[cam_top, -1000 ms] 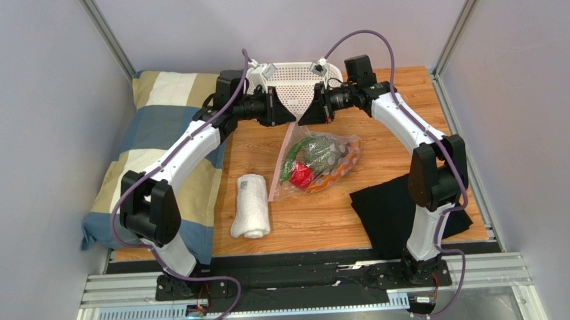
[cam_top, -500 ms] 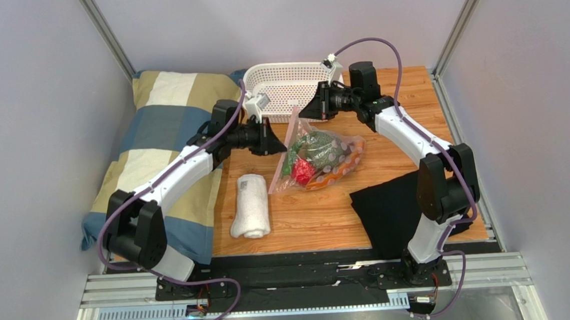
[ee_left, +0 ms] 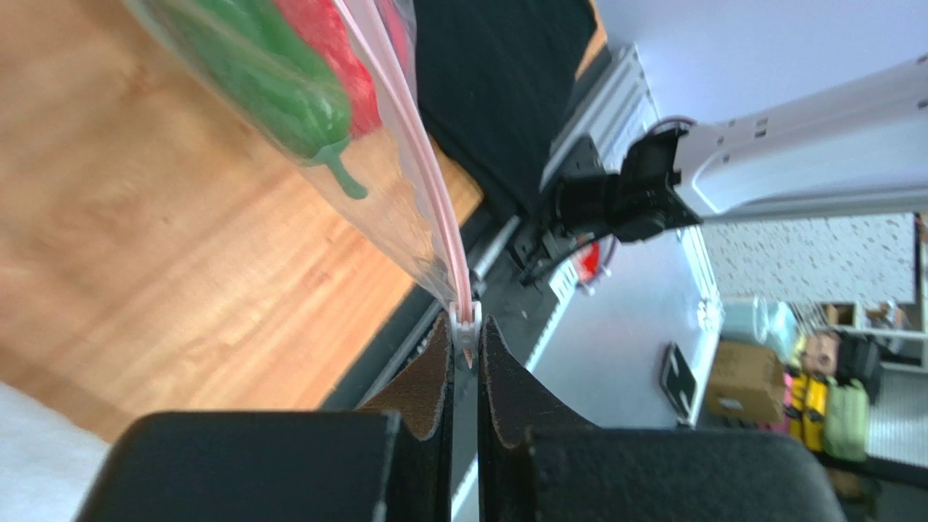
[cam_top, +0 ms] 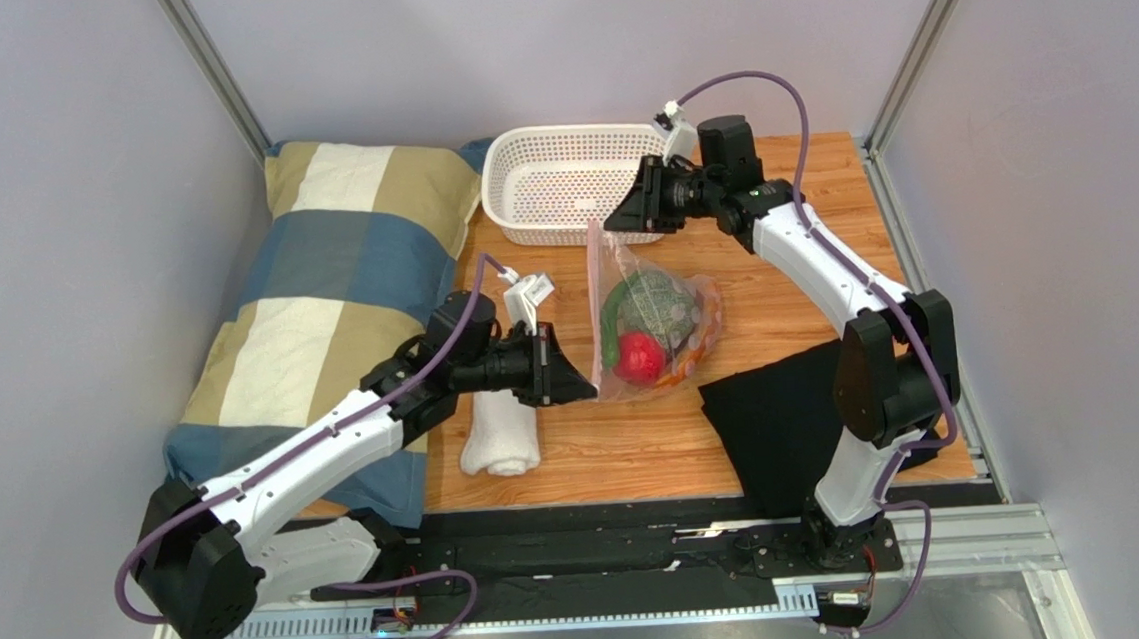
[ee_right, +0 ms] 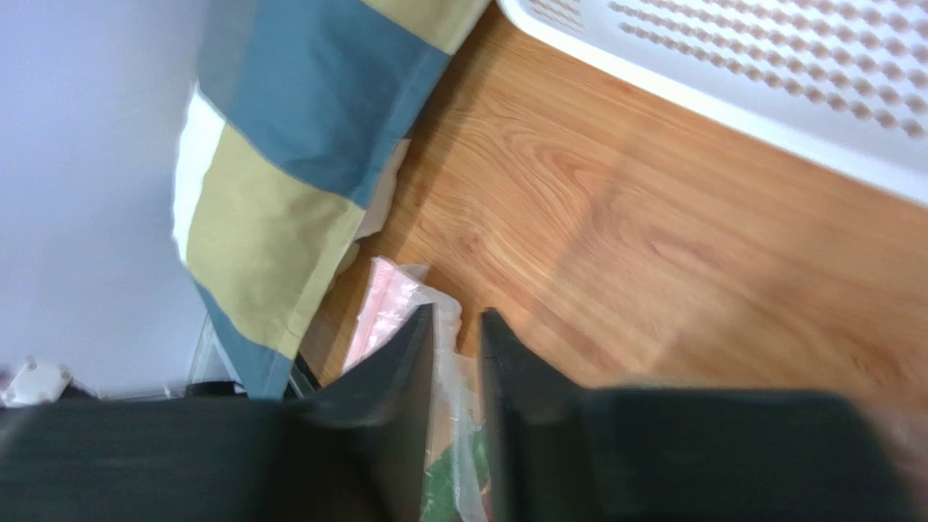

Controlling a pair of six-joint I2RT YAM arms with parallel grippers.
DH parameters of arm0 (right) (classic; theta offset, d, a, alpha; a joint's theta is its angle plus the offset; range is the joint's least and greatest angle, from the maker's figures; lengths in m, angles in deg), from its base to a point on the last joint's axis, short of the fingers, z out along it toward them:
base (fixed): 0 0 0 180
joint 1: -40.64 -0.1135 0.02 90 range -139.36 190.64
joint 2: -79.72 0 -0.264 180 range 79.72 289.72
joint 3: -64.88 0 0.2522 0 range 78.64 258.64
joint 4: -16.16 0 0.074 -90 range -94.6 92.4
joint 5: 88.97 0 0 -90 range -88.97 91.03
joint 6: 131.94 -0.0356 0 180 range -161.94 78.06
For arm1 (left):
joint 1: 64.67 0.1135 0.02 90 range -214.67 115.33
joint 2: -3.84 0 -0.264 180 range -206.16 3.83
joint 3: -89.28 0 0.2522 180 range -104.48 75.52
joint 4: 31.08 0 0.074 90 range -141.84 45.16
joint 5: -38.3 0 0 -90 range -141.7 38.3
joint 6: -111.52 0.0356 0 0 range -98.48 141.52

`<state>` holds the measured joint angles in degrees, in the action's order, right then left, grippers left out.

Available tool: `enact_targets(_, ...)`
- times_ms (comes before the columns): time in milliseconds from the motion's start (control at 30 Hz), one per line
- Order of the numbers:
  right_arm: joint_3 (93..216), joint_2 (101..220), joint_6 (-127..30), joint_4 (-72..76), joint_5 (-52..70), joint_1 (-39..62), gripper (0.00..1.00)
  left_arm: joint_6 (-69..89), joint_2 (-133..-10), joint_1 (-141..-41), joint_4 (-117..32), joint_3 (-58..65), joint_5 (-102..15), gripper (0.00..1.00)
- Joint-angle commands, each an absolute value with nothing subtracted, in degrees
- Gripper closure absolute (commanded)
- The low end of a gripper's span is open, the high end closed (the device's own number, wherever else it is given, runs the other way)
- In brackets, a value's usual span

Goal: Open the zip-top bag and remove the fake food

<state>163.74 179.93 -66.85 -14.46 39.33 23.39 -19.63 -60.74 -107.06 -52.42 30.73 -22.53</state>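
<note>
Since a second ago, hauls the left claw (cam_top: 581, 388) back from beside the basket (cam_top: 539, 229) at the far edge toward the near edge, to just beside the rolled towel (cam_top: 499, 433), dragging the slider (ee_left: 466, 319) down the pink zip strip (ee_left: 434, 201). Keeps the right claw (cam_top: 617, 223) almost unmoved at the basket's near rim, at the far end of the bag (cam_top: 598, 295). Leaves the bag stood up on edge and stretched between the two claws, around the middle of the table, between towel and black cloth (cam_top: 793, 409). Still has all the toy food inside: bumpy green vegetable (cam_top: 660, 298), red tomato (cam_top: 639, 357), green pepper (ee_left: 278, 76).

Shows, in the left wrist view, the left claw clamped on the slider, pads (ee_left: 425, 381) squeezed together with the white tab nipped at the tips. Shows, in the right wrist view, the right claw's fingers (ee_right: 408, 359) slightly apart, the bag's clear corner lying loose in the gap; looks like a grip being let go.

Means, most likely, a zip run nearly its full length: opening about done, removal not yet begun. Calls next for spreading the mouth, then reaching in or tipping out. Risks the bag slumping closed on release of the far end
</note>
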Motion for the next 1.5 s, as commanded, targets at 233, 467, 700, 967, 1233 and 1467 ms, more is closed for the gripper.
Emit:
enact_targets(233, 179.21, 173.17, -67.07, -61.50, 9.21, 16.66, 0.29, -23.21, -67.44, -109.14, -56.27, 21.82, -24.98, 1.00)
enact_targets(467, 172.14, 172.17, -69.19, -52.62, 12.19, 6.29, 0.38, -22.87, -67.71, -109.41, -56.53, 21.21, -24.81, 1.00)
enact_targets(700, 174.70, 178.42, -67.61, -54.82, 15.09, 2.68, 0.39, -23.30, -67.45, -109.58, -56.36, 21.91, -24.89, 1.00)
enact_targets(967, 173.73, 183.43, -67.34, -51.83, 17.73, 1.53, 0.57, -23.57, -66.57, -109.67, -56.27, 22.17, -25.24, 1.00)
enact_targets(1233, 173.21, 181.33, -67.08, -51.04, 15.98, 1.71, 1.00, -24.79, -60.09, -107.66, -62.76, 22.18, -31.11, 0.58)
enact_targets(1467, 168.30, 174.57, -69.01, -46.65, 16.32, 1.62, 1.00, -34.20, -56.45, -96.94, -69.36, 23.23, -30.52, 0.39)
